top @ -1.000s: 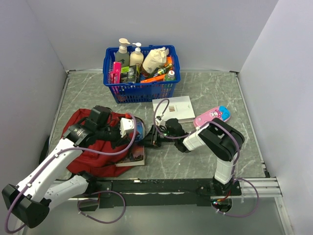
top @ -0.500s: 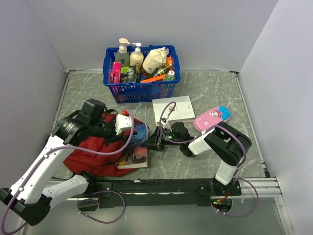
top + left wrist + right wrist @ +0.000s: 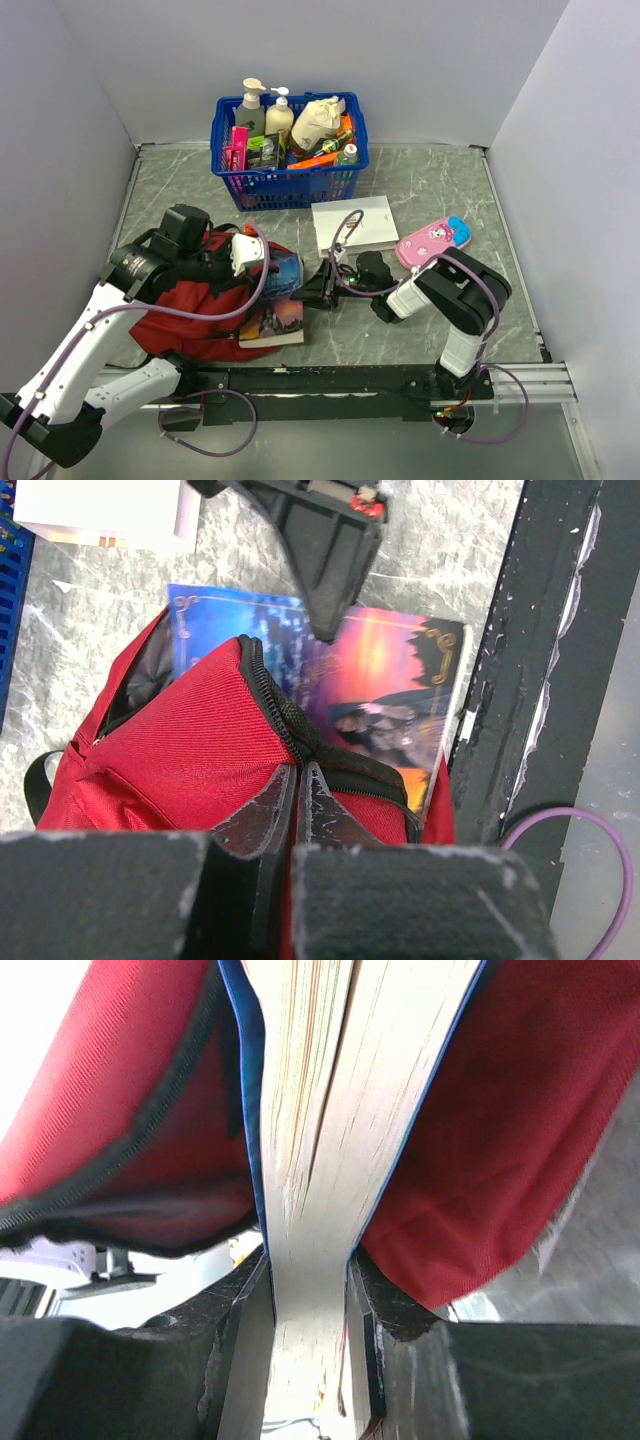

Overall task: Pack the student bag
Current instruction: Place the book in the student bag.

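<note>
Book (image 3: 272,320) in student bag (image 3: 185,315) mouth; open table (image 3: 500,205) nr rt wall.

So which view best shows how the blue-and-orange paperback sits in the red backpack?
Left wrist: the glossy blue-and-orange paperback book lies cover-up, partly under the flap of the dark-red fabric backpack. Top external shows it small. Right wrist shows only its page edges, clamped in the right pincer.

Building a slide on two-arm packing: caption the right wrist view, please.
Right gripper clamps a book by its page edge, the far end between the student bag's red fabric walls.
</note>
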